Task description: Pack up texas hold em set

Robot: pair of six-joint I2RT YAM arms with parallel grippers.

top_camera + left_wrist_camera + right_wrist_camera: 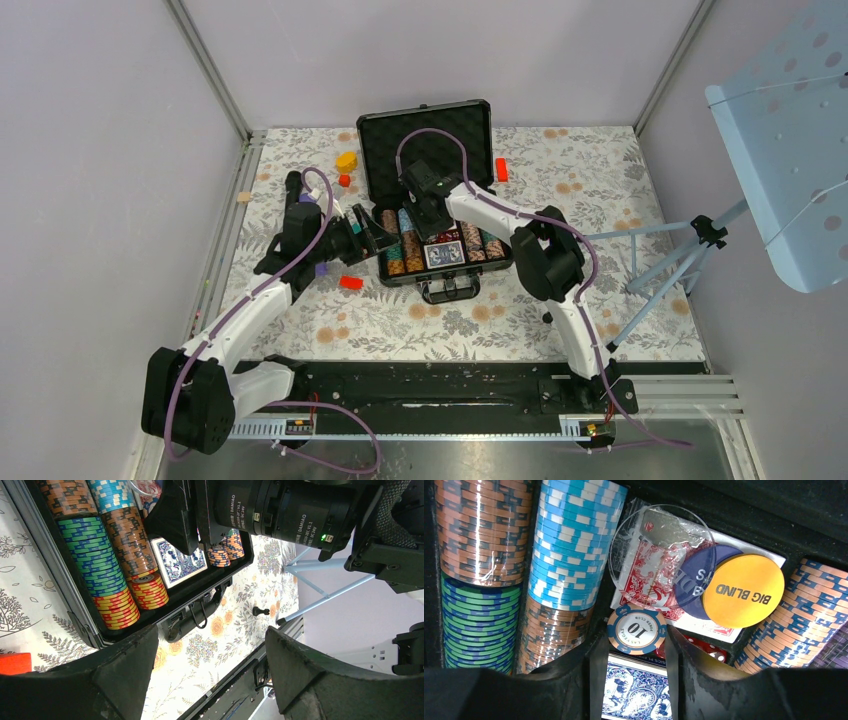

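The case (pixel 378 160) lies open in the middle of the table (pixel 480 325). Its foam-lined lid stands up at the far side and its handle (pixel 448 290) faces the arms. Rows of chips (pixel 472 240) stand on edge in the tray: orange-brown, light blue and green on the left, orange-and-blue on the right. Between the rows a blue deck (pixel 634 695) sits at the near end, with a red deck (pixel 711 629) beyond it. On the red deck lie a clear disc (pixel 659 555), a dark blue button (pixel 694 572) and, overlapping that, a yellow button (pixel 744 590) marked BIG BLIND. A red die (pixel 702 652) shows just beside the blue deck.

The right claw (pixel 637 647) reaches down into the tray over the decks. It is partly closed on a 10 chip (pixel 636 629), which faces the wrist camera with a finger against its rim on either side.

The left claw (pixel 211 635) hovers just outside the case's near left corner, spread wide with nothing in it. Its fingers (pixel 115 675) frame the handle and the table.

A red block (pixel 351 282) lies on the table near the left claw. A second red block (pixel 501 169) lies beside the lid's right edge. A yellow block (pixel 346 160) and a small red block (pixel 344 181) lie left of the lid. A tripod (pixel 680 250) stands at the table's right edge.
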